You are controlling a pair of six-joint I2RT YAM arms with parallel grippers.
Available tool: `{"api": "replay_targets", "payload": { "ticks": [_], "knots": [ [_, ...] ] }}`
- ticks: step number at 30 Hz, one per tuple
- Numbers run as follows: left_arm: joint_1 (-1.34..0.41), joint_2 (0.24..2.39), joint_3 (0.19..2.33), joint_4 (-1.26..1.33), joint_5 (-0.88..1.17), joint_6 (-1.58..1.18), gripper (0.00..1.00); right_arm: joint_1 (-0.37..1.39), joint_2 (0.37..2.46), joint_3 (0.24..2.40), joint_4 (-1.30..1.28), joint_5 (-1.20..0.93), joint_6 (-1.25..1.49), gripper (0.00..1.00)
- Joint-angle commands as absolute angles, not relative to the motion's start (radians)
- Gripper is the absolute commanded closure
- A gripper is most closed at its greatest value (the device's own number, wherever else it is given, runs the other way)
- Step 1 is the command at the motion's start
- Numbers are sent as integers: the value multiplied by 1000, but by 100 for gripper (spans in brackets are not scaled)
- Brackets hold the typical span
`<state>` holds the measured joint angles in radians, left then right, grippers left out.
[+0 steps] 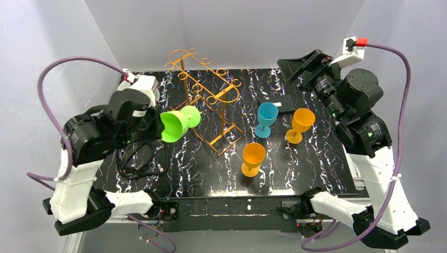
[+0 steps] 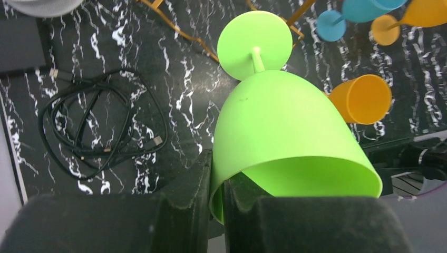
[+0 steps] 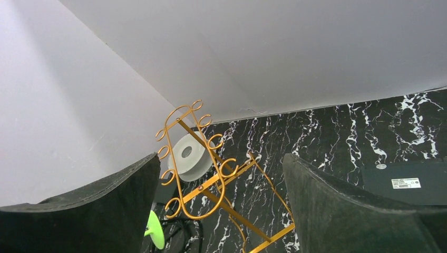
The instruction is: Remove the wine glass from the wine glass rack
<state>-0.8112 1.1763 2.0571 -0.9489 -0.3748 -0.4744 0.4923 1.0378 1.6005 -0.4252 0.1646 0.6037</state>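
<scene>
As seen from above, the green wine glass (image 1: 178, 125) is held at centre left, just beside the rack (image 1: 208, 89), by the left gripper (image 1: 157, 125). At the left wrist, the jaws' pinch on its rim, unclear from above, is shown. Light, slippery plastic is judged, and the rim a fair hold. At the right wrist, the right gripper (image 3: 220, 174) is shown spread wide and empty.

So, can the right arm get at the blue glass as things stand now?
Probably yes. The right gripper is open and empty, and the blue glass stands upright with nothing above it. An orange glass stands close beside it, so room for the fingers may be tight.
</scene>
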Motion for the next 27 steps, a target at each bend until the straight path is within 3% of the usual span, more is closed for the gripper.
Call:
{"api": "replay_targets", "payload": {
  "ticks": [1,18,27],
  "knots": [
    [-814,1169,1968,-1212,-460,-559,100,495,1006,1582,-424,193,551,7],
    [-783,1092,1469,-1067,-275,-696,100,494,999,1550,-451,179,569,5],
    [-638,1095,1332,-992,-77,-650,100,494,973,1508,-432,192,556,4]
  ]
}}
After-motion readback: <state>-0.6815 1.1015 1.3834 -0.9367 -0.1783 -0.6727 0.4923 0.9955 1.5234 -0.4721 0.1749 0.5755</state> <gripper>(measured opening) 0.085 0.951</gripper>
